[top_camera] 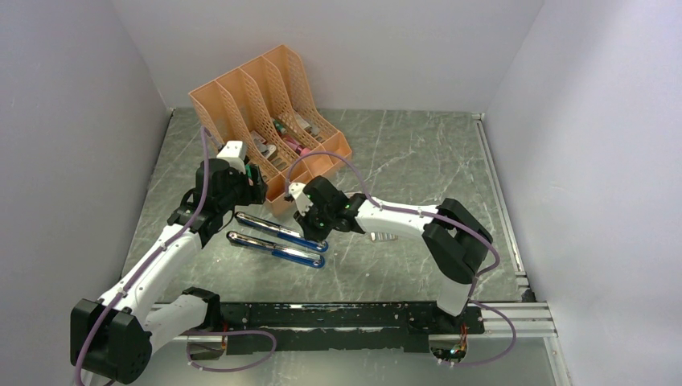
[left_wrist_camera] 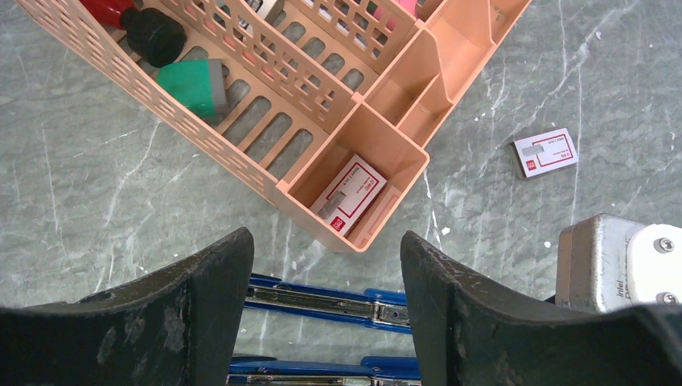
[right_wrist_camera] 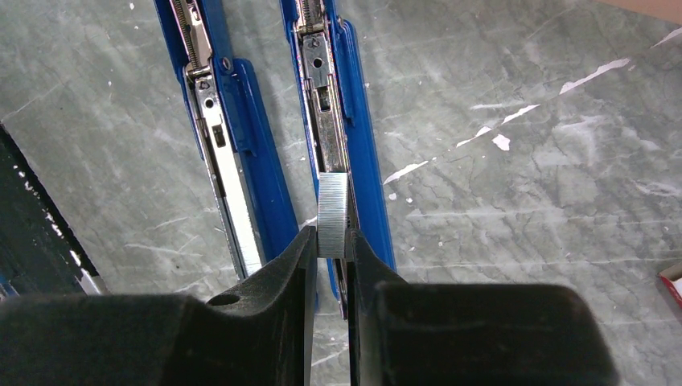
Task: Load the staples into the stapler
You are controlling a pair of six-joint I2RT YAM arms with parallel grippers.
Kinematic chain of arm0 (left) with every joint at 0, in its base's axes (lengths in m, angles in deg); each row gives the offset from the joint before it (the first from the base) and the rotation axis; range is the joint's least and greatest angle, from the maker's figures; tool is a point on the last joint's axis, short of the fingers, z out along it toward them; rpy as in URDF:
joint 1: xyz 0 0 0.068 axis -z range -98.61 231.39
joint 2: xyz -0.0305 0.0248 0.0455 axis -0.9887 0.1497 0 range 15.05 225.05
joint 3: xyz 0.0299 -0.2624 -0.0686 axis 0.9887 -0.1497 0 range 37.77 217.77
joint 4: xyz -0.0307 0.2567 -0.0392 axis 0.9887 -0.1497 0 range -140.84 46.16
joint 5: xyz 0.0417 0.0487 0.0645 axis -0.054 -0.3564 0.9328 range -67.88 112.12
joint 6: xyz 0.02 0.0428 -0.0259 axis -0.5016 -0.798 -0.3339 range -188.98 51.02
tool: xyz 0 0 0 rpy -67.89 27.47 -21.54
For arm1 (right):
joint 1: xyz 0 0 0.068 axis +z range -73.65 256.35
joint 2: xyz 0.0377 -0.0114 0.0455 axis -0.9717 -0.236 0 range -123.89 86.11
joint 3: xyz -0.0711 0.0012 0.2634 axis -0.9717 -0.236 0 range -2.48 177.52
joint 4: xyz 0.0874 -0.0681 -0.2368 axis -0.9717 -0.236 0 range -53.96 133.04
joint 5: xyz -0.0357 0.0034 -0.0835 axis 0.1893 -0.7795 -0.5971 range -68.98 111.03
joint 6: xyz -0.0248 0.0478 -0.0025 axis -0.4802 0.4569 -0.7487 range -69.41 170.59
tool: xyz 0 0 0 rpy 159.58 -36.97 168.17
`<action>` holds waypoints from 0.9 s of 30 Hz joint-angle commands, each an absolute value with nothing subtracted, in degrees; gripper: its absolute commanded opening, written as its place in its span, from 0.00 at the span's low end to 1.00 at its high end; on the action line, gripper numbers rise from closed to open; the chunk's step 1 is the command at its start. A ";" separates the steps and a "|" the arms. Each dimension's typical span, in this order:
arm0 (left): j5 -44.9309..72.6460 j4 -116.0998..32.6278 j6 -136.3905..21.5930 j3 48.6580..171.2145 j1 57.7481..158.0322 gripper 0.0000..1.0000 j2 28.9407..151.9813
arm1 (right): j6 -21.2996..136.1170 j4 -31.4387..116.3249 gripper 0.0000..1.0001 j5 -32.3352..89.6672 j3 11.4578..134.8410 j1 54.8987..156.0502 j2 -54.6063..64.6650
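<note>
Two blue staplers lie opened flat on the table, side by side. In the right wrist view, my right gripper (right_wrist_camera: 330,241) is shut on the staples (right_wrist_camera: 333,211), a ribbed silvery strip. It holds them right over the metal channel of the right-hand stapler (right_wrist_camera: 326,104); whether they touch it I cannot tell. The other stapler (right_wrist_camera: 229,153) lies to the left. My left gripper (left_wrist_camera: 326,241) is open and empty, hovering above the staplers (left_wrist_camera: 322,301) near the organizer's corner.
An orange mesh desk organizer (top_camera: 241,88) stands behind the staplers, holding markers and other bits. A white-and-red box (left_wrist_camera: 347,193) lies in its front compartment. Another small white-and-red box (left_wrist_camera: 545,152) lies on the table to the right, near my right arm.
</note>
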State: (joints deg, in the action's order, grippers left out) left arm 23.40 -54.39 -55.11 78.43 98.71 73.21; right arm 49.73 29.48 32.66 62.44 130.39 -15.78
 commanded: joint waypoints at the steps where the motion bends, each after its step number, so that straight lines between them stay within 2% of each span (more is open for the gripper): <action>1: 23.26 -52.85 -55.53 79.60 98.00 0.72 72.80 | 50.28 30.13 0.15 32.68 63.13 130.00 -14.31; 27: 23.25 -52.83 -55.53 79.59 98.00 0.72 72.78 | 48.25 23.96 0.15 31.47 67.31 130.01 -18.63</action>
